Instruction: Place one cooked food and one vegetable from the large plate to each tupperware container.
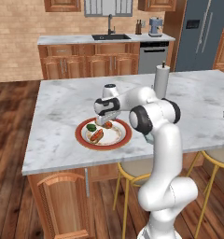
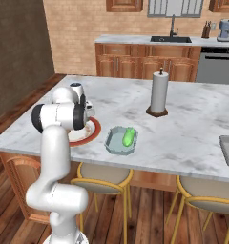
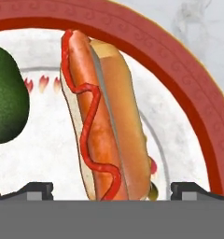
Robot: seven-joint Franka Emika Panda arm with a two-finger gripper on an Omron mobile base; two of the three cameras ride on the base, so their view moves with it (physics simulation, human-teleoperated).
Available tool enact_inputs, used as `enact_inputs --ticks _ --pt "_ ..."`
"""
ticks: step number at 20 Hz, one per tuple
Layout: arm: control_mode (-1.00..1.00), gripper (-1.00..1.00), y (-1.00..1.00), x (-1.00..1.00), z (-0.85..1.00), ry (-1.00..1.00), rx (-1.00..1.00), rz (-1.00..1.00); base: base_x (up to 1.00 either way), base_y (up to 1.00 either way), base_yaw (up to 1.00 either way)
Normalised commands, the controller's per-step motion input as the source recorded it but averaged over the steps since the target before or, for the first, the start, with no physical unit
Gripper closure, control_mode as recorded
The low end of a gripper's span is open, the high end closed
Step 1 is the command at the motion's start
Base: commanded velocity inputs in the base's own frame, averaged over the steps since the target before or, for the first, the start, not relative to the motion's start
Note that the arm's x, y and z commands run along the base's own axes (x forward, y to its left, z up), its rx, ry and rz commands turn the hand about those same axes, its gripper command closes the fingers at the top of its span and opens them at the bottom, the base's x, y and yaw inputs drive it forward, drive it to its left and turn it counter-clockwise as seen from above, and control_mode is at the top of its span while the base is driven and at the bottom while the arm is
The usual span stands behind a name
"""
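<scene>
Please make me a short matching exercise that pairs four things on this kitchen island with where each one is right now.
Things:
1. hot dog
2. green vegetable
3. paper towel roll
4. gripper

Places:
A. standing upright on the counter, beyond the container
B. lying in the pale blue-grey container
C. open, just above the hot dog
D. lying on the large plate

Pairs: 1-D, 2-B, 3-A, 4-C

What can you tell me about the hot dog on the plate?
The hot dog is a reddish sausage in a tan bun, with a wavy red line of sauce along the top. It lies flat on the white centre of the red-rimmed plate, beside a dark green vegetable. The open gripper hangs directly over it, one finger on each side, not touching.
</scene>
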Motion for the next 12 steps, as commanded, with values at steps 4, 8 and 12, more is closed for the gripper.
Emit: enact_inputs --ticks 4,8,12 --pt "-1.0 -1.0 0.04 0.01 -0.16 0.05 0.0 0.01 0.0 0.0 0.0" --pt "-1.0 -1.0 0.01 0.07 -0.2 0.01 0.0 0.03 0.0 0.0 0.0" --pt "-1.0 -1.0 0.0 0.08 -0.12 0.0 0.0 0.03 0.0 0.0 0.0"
